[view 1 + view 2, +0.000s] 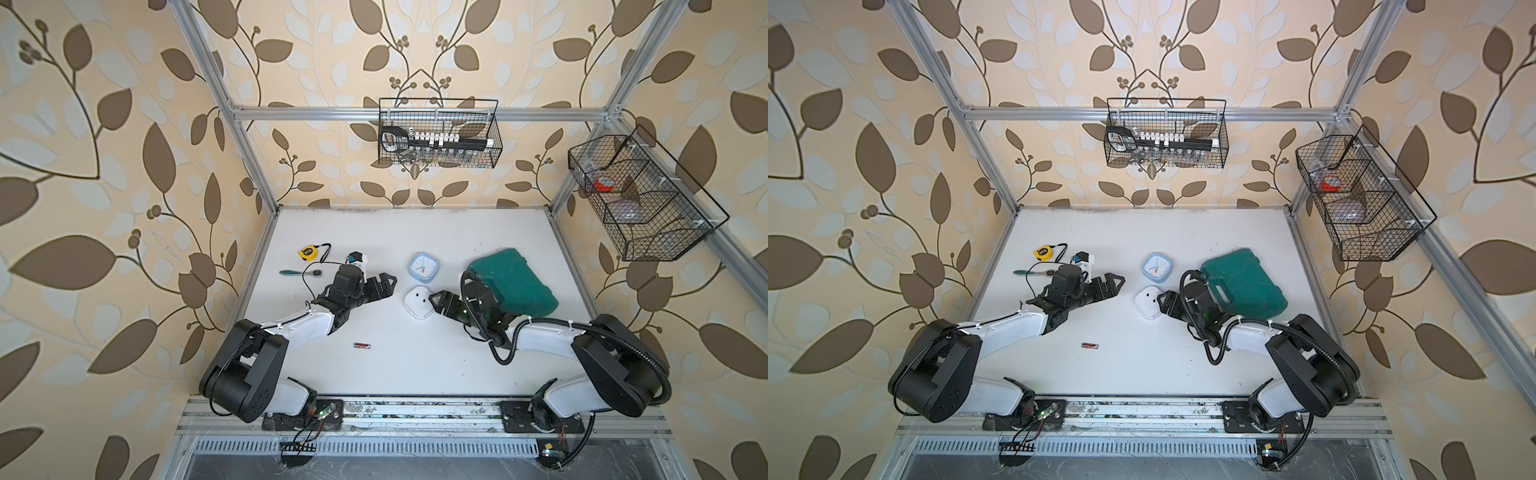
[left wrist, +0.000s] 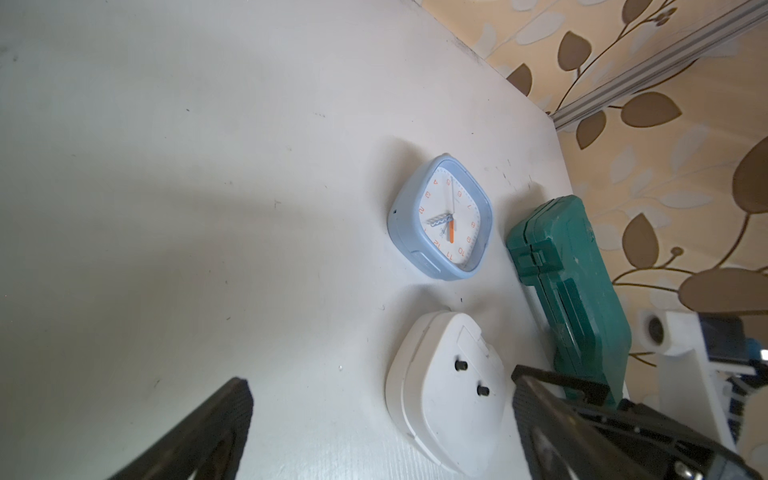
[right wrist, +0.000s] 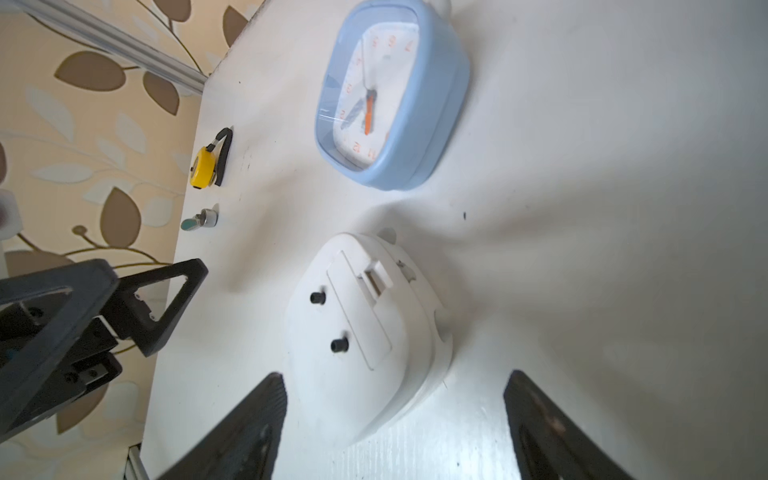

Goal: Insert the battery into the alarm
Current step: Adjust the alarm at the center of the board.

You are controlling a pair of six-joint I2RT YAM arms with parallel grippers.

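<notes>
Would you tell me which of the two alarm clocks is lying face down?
The white clock, nearest the right gripper: its back faces up, while the blue clock shows its dial.

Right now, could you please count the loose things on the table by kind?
Clocks: 2 (blue clock, white alarm)
Battery: 1
Tape measure: 1
Case: 1
Ratchet: 1
Total: 6

Robot test cell, aluminium frame (image 1: pixel 415 112), wallpaper (image 1: pixel 104 216)
</notes>
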